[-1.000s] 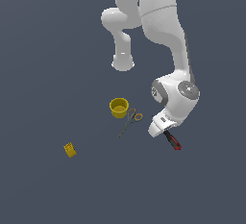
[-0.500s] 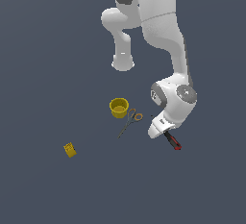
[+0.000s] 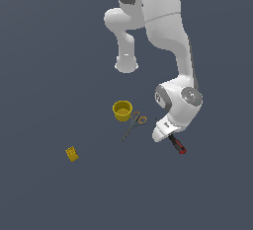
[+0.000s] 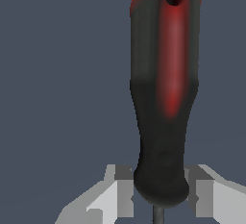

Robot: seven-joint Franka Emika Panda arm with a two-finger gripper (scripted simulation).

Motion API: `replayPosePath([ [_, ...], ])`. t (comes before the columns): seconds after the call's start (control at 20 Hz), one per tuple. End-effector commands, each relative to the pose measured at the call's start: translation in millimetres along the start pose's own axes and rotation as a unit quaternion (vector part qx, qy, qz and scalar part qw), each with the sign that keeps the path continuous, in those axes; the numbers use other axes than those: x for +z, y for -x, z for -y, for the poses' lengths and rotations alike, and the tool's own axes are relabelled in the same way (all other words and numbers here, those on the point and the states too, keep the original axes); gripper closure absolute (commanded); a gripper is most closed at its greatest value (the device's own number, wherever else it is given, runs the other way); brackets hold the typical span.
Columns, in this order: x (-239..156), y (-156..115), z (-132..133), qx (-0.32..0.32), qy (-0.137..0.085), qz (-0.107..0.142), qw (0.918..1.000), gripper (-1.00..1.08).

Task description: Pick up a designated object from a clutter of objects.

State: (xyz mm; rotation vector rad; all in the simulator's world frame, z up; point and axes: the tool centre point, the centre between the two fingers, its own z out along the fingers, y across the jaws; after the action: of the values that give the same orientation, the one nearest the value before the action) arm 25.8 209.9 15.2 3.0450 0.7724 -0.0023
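- A small yellow box lies alone on the dark counter, farthest toward the exterior view's left and well apart from everything else.
- A yellow cup stands upright with its mouth open upward, nearer the middle.
- Just beside the cup, toward the exterior view's right, lie the orange-handled scissors, their loops near the cup and their thin blades pointing down and left in that view.
- The white arm bends down over the screwdriver, which lies on the counter at the exterior view's right, apart from the scissors; its red-and-black handle sticks out from under the end effector.
- In the wrist view the end effector has one finger on each side of the handle's black end, near the shaft, close against it; whether the fingers actually press it I cannot tell.
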Motion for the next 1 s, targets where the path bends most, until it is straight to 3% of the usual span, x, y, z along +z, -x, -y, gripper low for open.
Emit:
replayPosePath([
  [0.0, -2, 1, -2, 0.0, 0.0, 0.0, 1.0, 1.08],
  [0.45, -32, 22, -30, 0.0, 0.0, 0.0, 1.0, 1.08],
  [0.95, -102, 73, -98, 0.0, 0.0, 0.0, 1.0, 1.08],
])
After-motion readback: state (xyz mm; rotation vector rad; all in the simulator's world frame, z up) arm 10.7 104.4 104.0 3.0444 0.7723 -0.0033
